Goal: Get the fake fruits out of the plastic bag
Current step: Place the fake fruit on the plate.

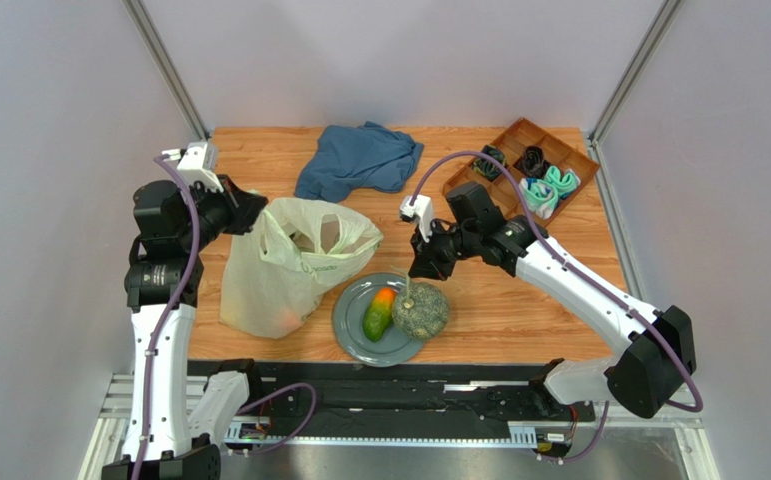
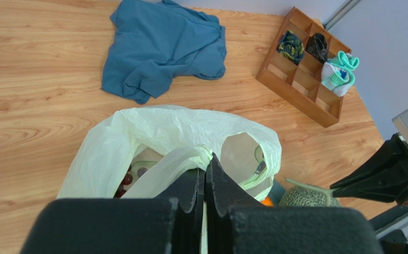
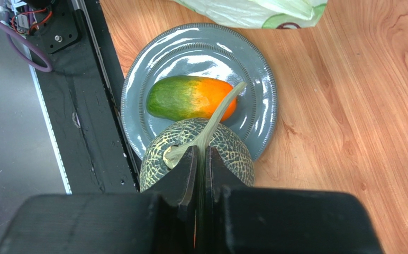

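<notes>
the left pincer is clamped on a loop handle of the plastic bag, which slumps on the worktop just left of a grey plate, with dark grapes showing inside its mouth. the right pincer is pinched shut on the stem of the netted melon, which sits at the plate's right rim, beside a green-and-orange fruit.

The plastic bag veils most fruits; right tool partly covers melon.
</notes>
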`<state>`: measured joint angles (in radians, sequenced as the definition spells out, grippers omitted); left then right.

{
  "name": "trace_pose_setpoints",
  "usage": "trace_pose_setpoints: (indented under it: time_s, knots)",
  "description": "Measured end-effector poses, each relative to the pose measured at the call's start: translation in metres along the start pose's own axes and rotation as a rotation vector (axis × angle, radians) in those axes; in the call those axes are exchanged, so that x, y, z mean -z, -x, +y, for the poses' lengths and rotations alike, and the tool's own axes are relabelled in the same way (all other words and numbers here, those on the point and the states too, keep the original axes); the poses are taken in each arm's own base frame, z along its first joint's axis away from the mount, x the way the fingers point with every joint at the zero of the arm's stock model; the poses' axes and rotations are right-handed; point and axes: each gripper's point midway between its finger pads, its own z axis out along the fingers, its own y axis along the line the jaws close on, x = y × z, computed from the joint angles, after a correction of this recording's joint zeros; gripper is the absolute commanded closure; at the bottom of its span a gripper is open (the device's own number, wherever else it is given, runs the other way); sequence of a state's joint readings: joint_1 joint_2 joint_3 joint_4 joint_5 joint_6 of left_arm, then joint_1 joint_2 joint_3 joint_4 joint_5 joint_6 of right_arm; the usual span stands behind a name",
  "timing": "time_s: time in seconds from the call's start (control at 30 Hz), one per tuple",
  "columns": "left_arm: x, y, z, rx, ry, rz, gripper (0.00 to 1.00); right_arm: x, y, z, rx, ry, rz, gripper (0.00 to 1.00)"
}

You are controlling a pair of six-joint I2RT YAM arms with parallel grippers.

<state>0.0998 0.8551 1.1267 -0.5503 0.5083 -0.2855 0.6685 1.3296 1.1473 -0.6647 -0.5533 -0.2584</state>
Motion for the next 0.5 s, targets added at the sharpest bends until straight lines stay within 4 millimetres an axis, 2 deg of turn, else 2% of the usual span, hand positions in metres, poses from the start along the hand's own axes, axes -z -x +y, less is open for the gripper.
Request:
trace_pose_setpoints:
  time_s: [0.13, 0.37, 0.4, 0.5]
  knots:
    - [0.001, -0.008, -0.001, 0.009, -0.01, 0.021, 1.0, 0.0, 0.002, 0.002, -0.007, 0.014, -0.01, 1.0]
    - [-0.001, -0.01, -0.001, 0.016, -0.018, 0.032, 1.0, -0.002, 0.007, 0.003, -0.027, 0.025, -0.026, 0.98]
    - [-0.002, -0.011, -0.001, 0.018, -0.018, 0.034, 1.0, -0.003, 0.008, 0.003, -0.027, 0.025, -0.026, 0.76]
    - [-0.002, -0.013, 0.0, 0.021, -0.017, 0.039, 1.0, -0.005, 0.006, 0.001, -0.028, 0.023, -0.02, 0.44]
